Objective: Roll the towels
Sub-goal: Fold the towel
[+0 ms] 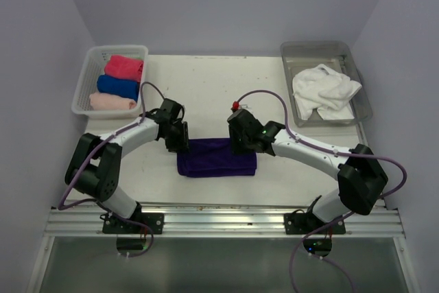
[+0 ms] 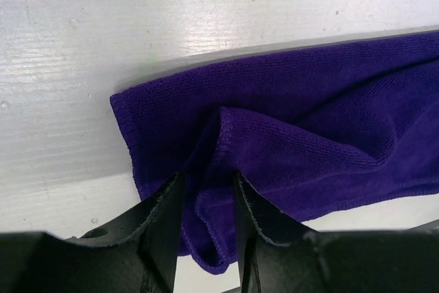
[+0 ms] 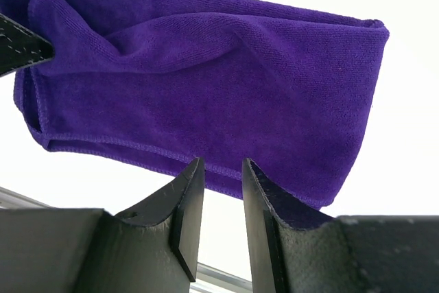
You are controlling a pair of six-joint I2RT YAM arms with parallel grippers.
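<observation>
A deep purple towel [image 1: 216, 157] lies folded into a long strip on the table between my two arms. My left gripper [image 1: 180, 138] is at its left end. In the left wrist view a raised fold of the purple towel [image 2: 309, 121] sits loosely between the parted fingers of this gripper [image 2: 209, 178]. My right gripper [image 1: 241, 138] is at the strip's right end. In the right wrist view its tips [image 3: 221, 162] stand open at the near hem of the purple towel [image 3: 206, 80], with the hem between them. A white towel [image 1: 324, 90] lies crumpled in the tray.
A white lattice basket [image 1: 86, 94] at the back left holds rolled hot pink [image 1: 125, 66], blue [image 1: 118, 86] and pale pink [image 1: 113, 102] towels. The grey tray [image 1: 357, 66] stands at the back right. A metal rail [image 1: 226, 219] runs along the table's near edge.
</observation>
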